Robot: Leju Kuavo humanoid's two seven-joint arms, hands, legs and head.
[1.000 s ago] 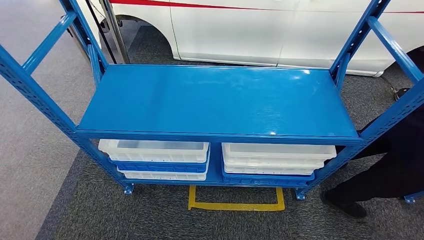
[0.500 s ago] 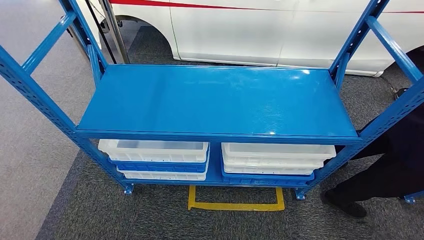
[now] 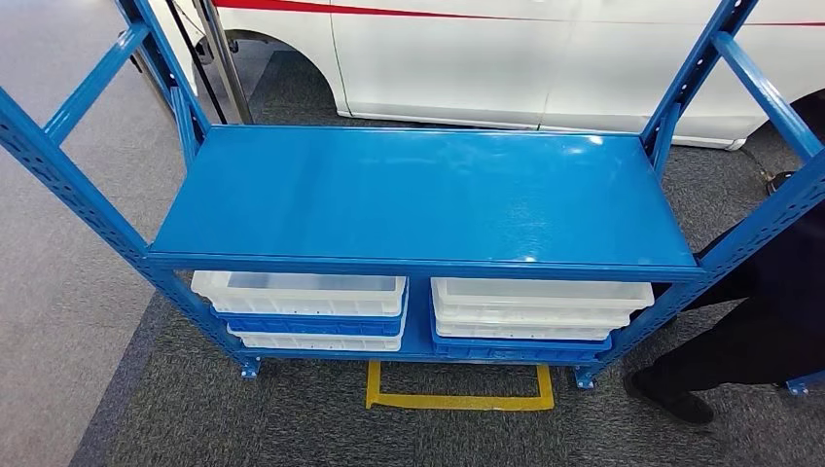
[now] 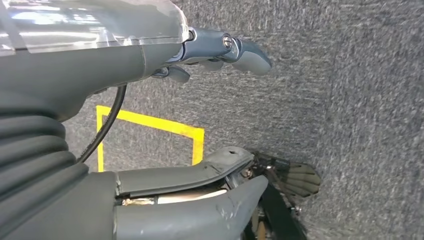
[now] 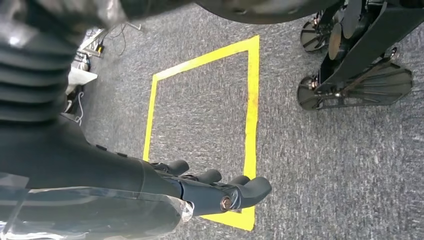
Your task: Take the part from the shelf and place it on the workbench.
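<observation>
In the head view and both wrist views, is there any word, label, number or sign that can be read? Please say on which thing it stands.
None: no readable text in any view.
The blue shelf, the white bins and the white car carry no lettering that shows.
The yellow floor marking is a plain outline, not a sign.

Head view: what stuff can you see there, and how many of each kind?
Blue rack: 1
Stacks of trays under its shelf: 2 (left stack, right stack)
Yellow floor square: 1
White car: 1
Person, partly in view: 1
Total: 6
</observation>
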